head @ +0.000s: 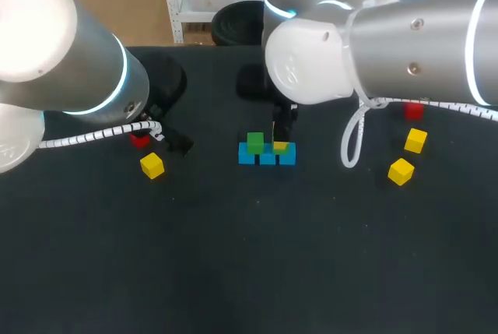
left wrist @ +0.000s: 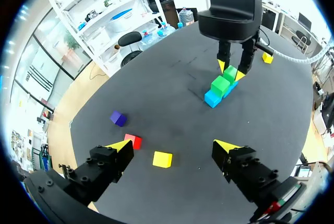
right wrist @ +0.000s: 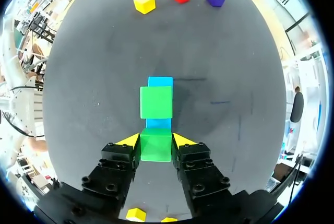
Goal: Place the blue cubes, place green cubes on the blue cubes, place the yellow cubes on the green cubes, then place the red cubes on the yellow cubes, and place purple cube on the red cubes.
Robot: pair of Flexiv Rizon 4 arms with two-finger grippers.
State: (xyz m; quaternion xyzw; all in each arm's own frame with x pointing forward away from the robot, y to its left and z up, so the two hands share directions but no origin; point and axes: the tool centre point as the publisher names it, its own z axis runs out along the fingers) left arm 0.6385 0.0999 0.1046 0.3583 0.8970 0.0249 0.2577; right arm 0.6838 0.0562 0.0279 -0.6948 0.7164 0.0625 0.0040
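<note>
Clamped from two sides between the fingers of the right hand (right wrist: 156,141) is a green cube (right wrist: 155,151), held just beside the other green cube (right wrist: 156,102), which is seated on the row of blue cubes (right wrist: 160,81) at the middle of the table (right wrist: 88,78). Whether the held cube is resting on blue yet cannot be told. For a clean placement, its edges should be squared with its neighbour's and it should be lowered until fully borne. The fingers should then be opened only slightly and drawn straight up, so nothing is nudged. The left hand (left wrist: 174,145) is spread wide and empty, well apart, above a yellow cube (left wrist: 162,159).
</note>
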